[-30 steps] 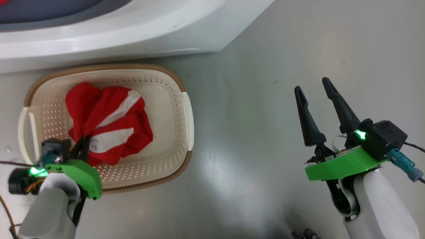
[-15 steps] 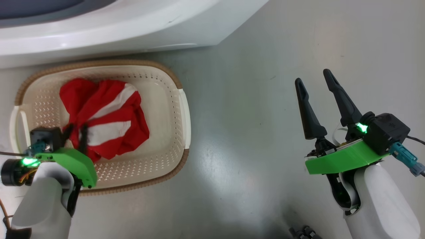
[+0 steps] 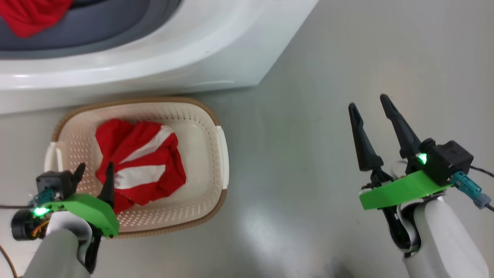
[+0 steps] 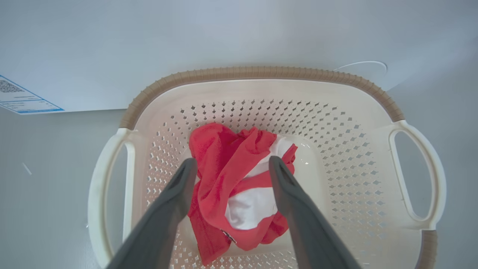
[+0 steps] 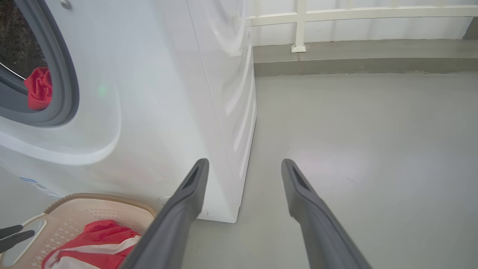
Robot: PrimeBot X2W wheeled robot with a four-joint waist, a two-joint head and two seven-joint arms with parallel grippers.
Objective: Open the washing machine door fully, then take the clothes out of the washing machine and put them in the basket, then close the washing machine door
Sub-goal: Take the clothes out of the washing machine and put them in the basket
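Two open grippers right now, and neither has anything in it. The left gripper (image 3: 95, 170) hangs over the near-left end of the basket (image 3: 220, 146) with its fingers (image 4: 175, 194) spread wide. From its own wrist camera, the tips sit either side of the clothes (image 3: 139, 166) without pinching them. I can't tell if they brush the fabric. So the bundle is let go, lying loose on the basket's bottom, left of centre, and the right half of the basket is bare.

The basket's far brown rim is just beside the foot of the washing machine (image 3: 173, 50), so it's tight on that side. Its right handle faces plenty of bare grey floor (image 3: 308, 173). The right gripper (image 3: 368, 102) is out there, well apart from the basket, fingers parted over nothing but floor.

The views add different things. The left wrist view gets both basket handles, plus a blue-edged sticker (image 4: 22, 101) low on the machine's front. The right wrist view catches the machine's corner and side panel, and the grey gasket (image 5: 63, 74) around the opening. It also has a red garment (image 5: 37, 87) sitting inside that opening, and a white railing (image 5: 336, 15) above a low kerb at the far end of the floor. The head view has that garment up in its top-left corner too.
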